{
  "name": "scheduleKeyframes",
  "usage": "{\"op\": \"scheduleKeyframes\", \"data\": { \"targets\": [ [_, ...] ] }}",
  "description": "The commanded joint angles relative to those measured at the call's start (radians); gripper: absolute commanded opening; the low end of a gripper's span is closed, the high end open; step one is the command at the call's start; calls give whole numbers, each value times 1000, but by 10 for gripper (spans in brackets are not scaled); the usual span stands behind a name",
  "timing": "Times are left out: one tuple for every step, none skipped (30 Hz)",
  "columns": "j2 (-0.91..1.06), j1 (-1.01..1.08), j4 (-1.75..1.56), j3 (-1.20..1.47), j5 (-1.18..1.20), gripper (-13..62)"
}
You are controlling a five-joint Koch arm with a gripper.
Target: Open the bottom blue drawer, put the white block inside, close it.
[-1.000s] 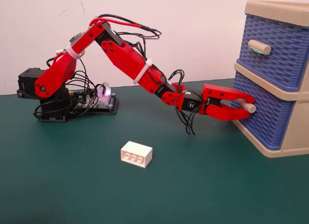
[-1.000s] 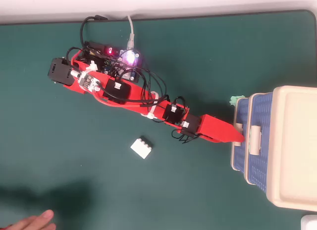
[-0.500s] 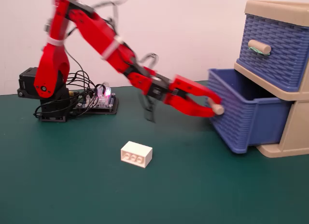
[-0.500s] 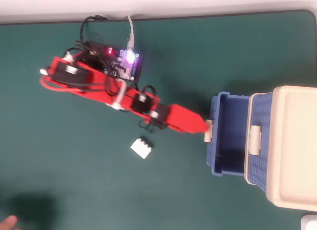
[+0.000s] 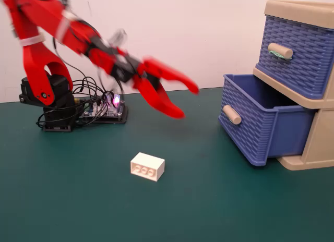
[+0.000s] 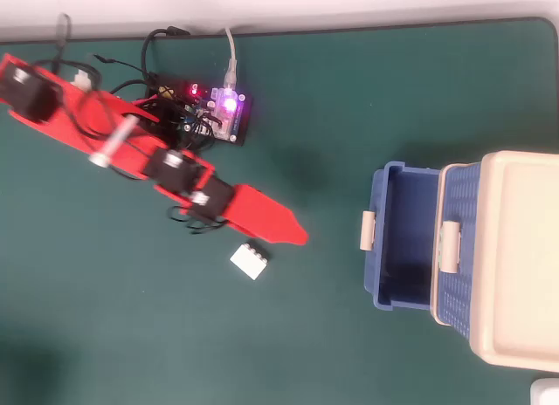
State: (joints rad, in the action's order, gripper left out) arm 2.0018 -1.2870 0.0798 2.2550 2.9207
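In the fixed view, the bottom blue drawer (image 5: 261,132), a blue woven-texture plastic drawer with a plain beige cylindrical handle (image 5: 231,115), stands pulled out from the beige two-drawer cabinet (image 5: 313,148), its open top showing. The upper blue woven drawer (image 5: 297,54) above it sits shut in the cabinet, and its handle bears a green smear. The red arm's gripper (image 5: 189,102) hangs in the air well to the left of the pulled-out drawer, blurred, its two red jaws spread apart with nothing between them. The white block (image 5: 147,167), a small white rectangular toy brick with its hollow underside and three round tubes facing front, lies on the dark green desk (image 5: 209,210), below the gripper and apart from it. The arm's black base (image 5: 47,104) stands at the left beside a lit circuit board (image 5: 109,107).

In the overhead view, the bottom blue drawer (image 6: 406,239) juts left from the cabinet (image 6: 520,257), and nothing can be seen lying in it. The gripper (image 6: 301,237) points toward the drawer; only a single red tip shows here. The white block (image 6: 251,260) lies just below the gripper's red body, well clear of the drawer. The desk (image 6: 349,91) is bare between gripper and drawer handle (image 6: 368,229).
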Motion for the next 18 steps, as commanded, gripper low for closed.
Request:
{"op": "scheduleKeyframes", "data": {
  "targets": [
    [141, 12, 345, -115, -67, 344],
    [167, 21, 568, -215, -150, 343],
    [163, 32, 718, -287, -225, 342],
    [143, 58, 890, -379, -344, 342],
    [118, 89, 997, -440, -446, 342],
    [77, 138, 1092, -497, -617, 341],
    [46, 181, 1135, -515, -775, 339],
    [18, 225, 1154, -522, -942, 338],
    [-15, 282, 1150, -520, -1180, 338],
    [-38, 313, 1143, -523, -1316, 338],
    [-67, 337, 1132, -528, -1430, 337],
    [-112, 357, 1109, -537, -1513, 337],
    [-147, 359, 1097, -545, -1539, 338],
    [-199, 356, 1092, -560, -1539, 338],
    [-241, 356, 1092, -572, -1534, 338],
    [-275, 353, 1092, -584, -1523, 338],
    [-310, 353, 1092, -598, -1505, 338],
    [-327, 353, 1091, -606, -1489, 338]
  ]
}}
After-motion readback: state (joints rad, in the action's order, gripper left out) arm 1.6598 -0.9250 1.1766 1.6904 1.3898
